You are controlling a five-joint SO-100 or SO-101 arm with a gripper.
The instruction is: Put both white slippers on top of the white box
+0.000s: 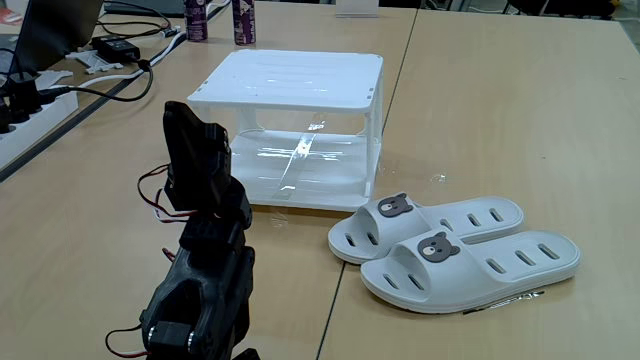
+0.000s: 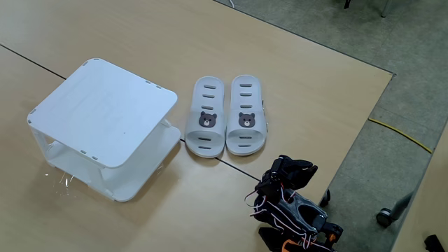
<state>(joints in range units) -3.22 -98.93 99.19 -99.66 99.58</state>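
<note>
The task has not started yet, as I judge it: both white slippers (image 1: 455,248) lie side by side on the tabletop (image 1: 520,110), touching each other, and the top of the white box (image 1: 290,80) is bare. In one fixed view the slippers (image 2: 225,115) are just to the right of the box (image 2: 105,112), close to it but apart from it. Each slipper shows its bear badge and oval slots facing up.

The black arm (image 1: 205,260) stands folded on the near side of the tabletop, well apart from the slippers. The gripper (image 2: 290,171) seems to be tucked in at the top of the folded arm in that fixed view, but I cannot tell if its jaws are open or closed, because the dark parts run together.

The step in hand is the first reach. The next move calls for unfolding the arm, opening the jaws, and coming down on one slipper, probably at its strap or side edge, since the sole is wide. The nearer slipper looks the easier one to take first.
</note>
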